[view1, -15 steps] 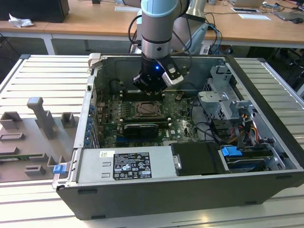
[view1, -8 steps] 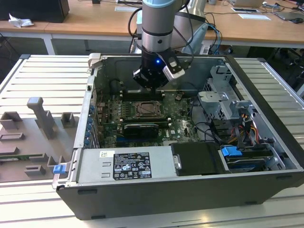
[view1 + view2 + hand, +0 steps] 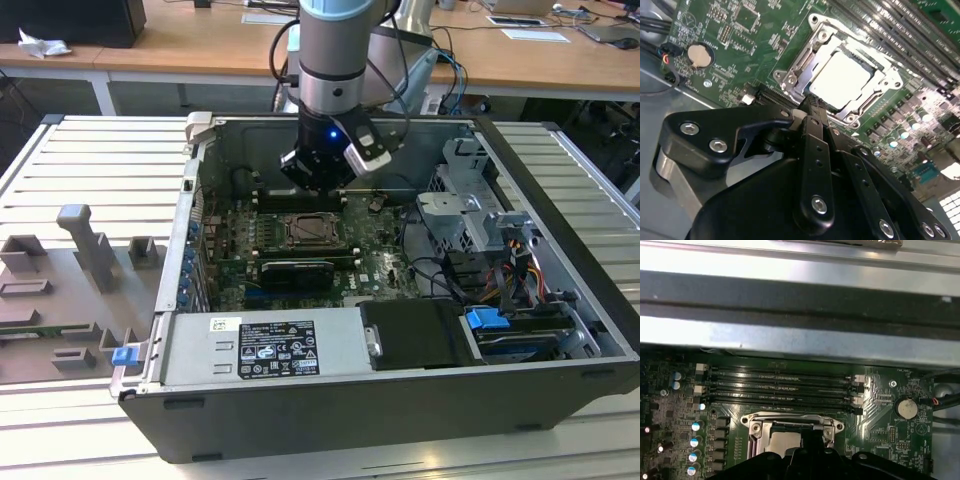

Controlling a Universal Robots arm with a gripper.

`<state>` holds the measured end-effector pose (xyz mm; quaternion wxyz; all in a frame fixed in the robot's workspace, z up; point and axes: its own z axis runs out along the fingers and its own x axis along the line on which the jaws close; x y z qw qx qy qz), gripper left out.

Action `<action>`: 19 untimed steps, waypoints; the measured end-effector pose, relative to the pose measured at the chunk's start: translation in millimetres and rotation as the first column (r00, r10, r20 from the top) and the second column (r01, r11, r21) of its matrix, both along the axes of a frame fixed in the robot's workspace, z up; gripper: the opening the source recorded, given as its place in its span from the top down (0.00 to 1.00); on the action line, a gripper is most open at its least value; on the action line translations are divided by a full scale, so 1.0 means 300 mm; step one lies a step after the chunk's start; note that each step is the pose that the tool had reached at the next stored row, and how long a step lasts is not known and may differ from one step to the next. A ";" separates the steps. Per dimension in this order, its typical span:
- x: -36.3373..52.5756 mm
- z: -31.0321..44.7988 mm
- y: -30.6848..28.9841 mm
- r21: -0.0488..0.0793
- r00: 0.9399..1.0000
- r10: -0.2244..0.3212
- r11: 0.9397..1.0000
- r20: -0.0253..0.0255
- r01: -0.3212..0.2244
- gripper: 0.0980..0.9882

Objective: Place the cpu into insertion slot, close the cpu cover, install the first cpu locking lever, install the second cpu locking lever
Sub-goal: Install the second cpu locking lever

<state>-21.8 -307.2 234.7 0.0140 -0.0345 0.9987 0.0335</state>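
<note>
The cpu (image 3: 840,80) lies flat in the socket on the green motherboard, its pale top showing through the window of the cpu cover (image 3: 786,78). The silvery cover frame lies down flat around the chip. My gripper (image 3: 812,104) hangs just above the socket's edge, black fingers pressed together and holding nothing. In the first wrist view the cpu (image 3: 782,444) and cover (image 3: 790,419) sit right by the gripper (image 3: 812,437). From the exterior view the gripper (image 3: 318,185) is inside the open computer case, just behind the socket (image 3: 315,232).
Memory slots (image 3: 785,385) run along one side of the socket, with the case wall (image 3: 800,335) beyond them. A coin battery (image 3: 699,54) sits nearby. The power supply (image 3: 265,345), drive cage (image 3: 480,215) and cables (image 3: 520,275) crowd the case. A grey fixture plate (image 3: 70,280) lies outside, at the exterior view's left.
</note>
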 end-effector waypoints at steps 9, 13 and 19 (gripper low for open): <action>0.000 0.037 -0.017 0.000 1.000 0.000 1.000 0.000 0.000 0.99; 0.000 0.061 -0.019 0.000 1.000 0.000 1.000 0.000 0.000 0.99; 0.000 0.060 -0.050 0.000 1.000 0.000 1.000 0.000 0.000 0.99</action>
